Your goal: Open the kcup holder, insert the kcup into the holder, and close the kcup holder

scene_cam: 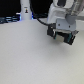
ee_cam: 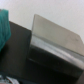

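Since the kcup holder (scene_cam: 61, 36) sits near the table's far edge, on the exterior view's right, w/ the arm right on top of it, I judge the step in hand to be the open/close work at the holder itself.

- Holder: dark boxy unit, blurred. Can't make out the drawer fronts or handle marks in the exterior view.
- Wrist view: grey flat panel (ee_cam: 52, 42) tilted over a black surface (ee_cam: 17, 42), prob. part of the holder seen close up. Can't tell if a drawer is out.
- Kcup: not positively ID'd. Teal-green patch (ee_cam: 4, 27) at the wrist frame's border is a gripper finger, so the kcup's position is unconfirmed.
- Gripper (scene_cam: 62, 27): directly above the holder, touching or nearly so. Fingers lost in blur in the exterior view; whether clenched, released or holding anything can't be told.
- Table (scene_cam: 30, 55): pale, plain surface in front of the holder.
- White robot arm column: beyond the far edge, well apart from the holder, not in the way.

Notes for doing the step well:
1. Confirm the drawer state before any push or pull.
2. Move straight along the drawer axis, since a skewed force prob. slides the whole box on the smooth top.
3. Keep it slow, w/ the fingers square to the handle.
4. Pod should go in flat, green top up, before closing.
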Tool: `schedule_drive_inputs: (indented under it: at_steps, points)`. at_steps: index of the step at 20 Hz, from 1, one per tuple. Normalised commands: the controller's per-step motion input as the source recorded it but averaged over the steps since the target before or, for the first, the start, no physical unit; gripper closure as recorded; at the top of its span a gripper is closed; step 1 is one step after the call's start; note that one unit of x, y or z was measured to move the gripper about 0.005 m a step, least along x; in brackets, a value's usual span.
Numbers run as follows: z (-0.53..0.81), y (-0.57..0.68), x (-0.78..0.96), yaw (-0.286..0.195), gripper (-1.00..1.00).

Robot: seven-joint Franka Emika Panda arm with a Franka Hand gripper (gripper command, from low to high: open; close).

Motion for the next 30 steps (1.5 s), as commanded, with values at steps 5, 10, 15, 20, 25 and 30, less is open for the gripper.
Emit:
schedule_drive_inputs:
  at_steps: [5,10,15,20,25,30]
  points:
    - [-0.05,0.56,-0.61,0.075,-1.0]
    - [0.0,0.66,-0.64,0.041,-1.0]
    - [0.0,0.64,-0.76,0.026,-1.0]
    - [-0.05,0.56,-0.92,0.014,-1.0]
    - [-0.12,0.56,-0.86,0.021,-1.0]
    - [0.03,0.32,-0.36,0.06,-1.0]
